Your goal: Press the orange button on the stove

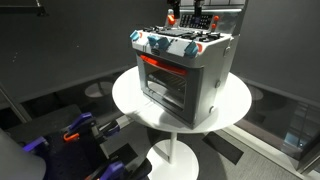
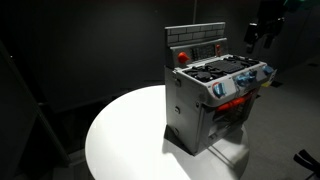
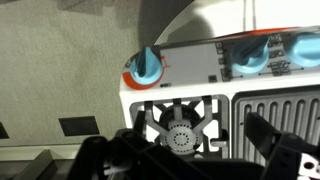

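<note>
A grey toy stove (image 1: pixel 185 70) stands on a round white table (image 1: pixel 130 95), and it shows in both exterior views (image 2: pixel 205 100). The orange-red button (image 2: pixel 182 57) sits on the stove's raised back panel, at one end; it also shows in an exterior view (image 1: pixel 172 19). My gripper (image 2: pixel 260 35) hangs above the stove near the back panel, apart from the button, and is dark and hard to make out (image 1: pixel 192 12). In the wrist view the gripper (image 3: pixel 190 160) is open and empty over a burner (image 3: pixel 180 135). The button is out of the wrist view.
Blue knobs with orange rings (image 3: pixel 146 68) line the stove's front edge. The oven door (image 1: pixel 165 80) has an orange-red handle. Purple and orange objects (image 1: pixel 75 130) sit on my dark base beside the table. Dark walls surround the scene.
</note>
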Controlling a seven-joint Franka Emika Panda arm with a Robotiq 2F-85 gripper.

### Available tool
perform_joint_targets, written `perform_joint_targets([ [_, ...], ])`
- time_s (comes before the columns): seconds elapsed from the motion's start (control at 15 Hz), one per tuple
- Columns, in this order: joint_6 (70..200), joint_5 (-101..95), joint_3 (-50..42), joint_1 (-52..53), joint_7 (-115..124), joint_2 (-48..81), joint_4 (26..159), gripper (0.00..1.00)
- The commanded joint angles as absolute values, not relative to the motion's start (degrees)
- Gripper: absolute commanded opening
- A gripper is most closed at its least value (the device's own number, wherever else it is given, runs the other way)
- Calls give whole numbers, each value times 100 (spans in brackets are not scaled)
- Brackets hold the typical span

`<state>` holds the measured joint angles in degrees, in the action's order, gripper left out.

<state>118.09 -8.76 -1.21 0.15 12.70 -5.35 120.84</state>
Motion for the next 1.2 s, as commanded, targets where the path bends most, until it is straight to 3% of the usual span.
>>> perform_joint_targets([
  [0.0, 11616, -518, -52, 15, 987, -1230, 12722, 100],
  [0.53, 10942, -492, 26, -29, 1001, -2060, 13448, 100],
  [1.13, 10969, -584, 61, -67, 1097, -1989, 13524, 100],
])
